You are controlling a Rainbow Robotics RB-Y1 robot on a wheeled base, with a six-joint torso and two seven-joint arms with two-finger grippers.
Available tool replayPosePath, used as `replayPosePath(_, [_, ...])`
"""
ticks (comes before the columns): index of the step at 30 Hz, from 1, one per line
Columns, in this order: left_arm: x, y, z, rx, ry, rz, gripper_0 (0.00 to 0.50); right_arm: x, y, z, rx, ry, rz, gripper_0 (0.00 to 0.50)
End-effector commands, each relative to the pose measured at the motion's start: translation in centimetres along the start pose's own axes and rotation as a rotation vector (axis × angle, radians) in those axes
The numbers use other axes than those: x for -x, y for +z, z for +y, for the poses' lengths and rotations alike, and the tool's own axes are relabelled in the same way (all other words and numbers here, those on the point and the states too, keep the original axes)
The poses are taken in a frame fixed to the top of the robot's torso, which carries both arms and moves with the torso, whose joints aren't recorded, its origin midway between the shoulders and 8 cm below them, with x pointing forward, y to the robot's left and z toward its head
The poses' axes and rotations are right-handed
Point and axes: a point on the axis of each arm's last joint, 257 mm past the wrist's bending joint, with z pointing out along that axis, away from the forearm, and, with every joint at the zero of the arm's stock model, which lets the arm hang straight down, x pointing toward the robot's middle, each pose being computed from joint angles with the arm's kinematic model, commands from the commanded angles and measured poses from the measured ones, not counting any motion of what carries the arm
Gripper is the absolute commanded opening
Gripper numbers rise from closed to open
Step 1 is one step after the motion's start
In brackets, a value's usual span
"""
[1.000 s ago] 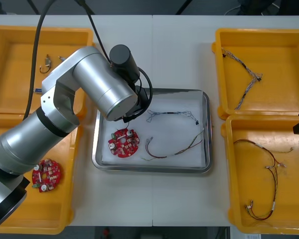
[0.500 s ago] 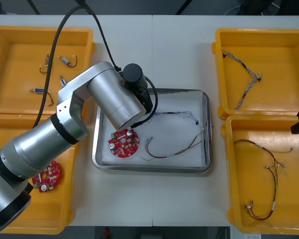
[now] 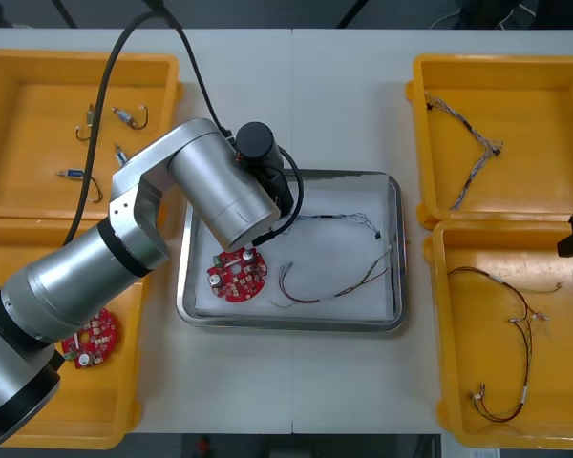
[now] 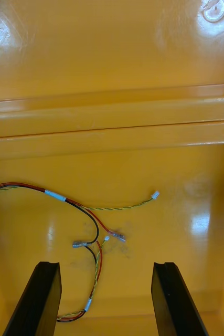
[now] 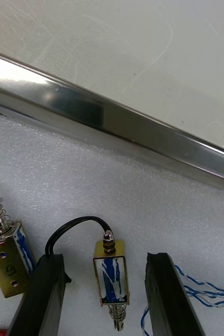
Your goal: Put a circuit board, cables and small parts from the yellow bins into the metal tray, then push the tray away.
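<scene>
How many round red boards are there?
2 circuit boards: one in the metal tray, one in the near left yellow bin. The left arm may hide more.

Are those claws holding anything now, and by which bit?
Nothing. The left gripper stands open around a small metal part lying in the metal tray; the right gripper is open too.

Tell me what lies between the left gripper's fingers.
In the left wrist view, one small metal part lies on the tray's white lining between the open fingers of the left gripper, its body touching neither.
</scene>
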Motion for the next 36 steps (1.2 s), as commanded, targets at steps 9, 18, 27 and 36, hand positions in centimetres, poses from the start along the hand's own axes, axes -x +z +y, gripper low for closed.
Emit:
replayPosePath(9, [1.3,-5.9,-3.2,-0.055,-0.057,0.041,0.500,0.8,-1.5,-1.3,-0.032,0.023,-0.040,0.500])
replayPosePath(18, [5.6,-12.2,-0.5,-0.050,-0.068,0.070,0.500,0.8,-1.5,-1.3,-0.032,0.023,-0.040,0.500])
replayPosePath(27, [9.5,-17.9,5.5,0.007,-0.023,0.078,0.500,0.8,-1.5,-1.3,-0.032,0.023,-0.040,0.500])
replayPosePath(36, [10.4,-20.5,12.4,0.123,0.155,0.125,0.500,0.4,-1.3,0.4,0.010,-0.002,-0.017,0.500])
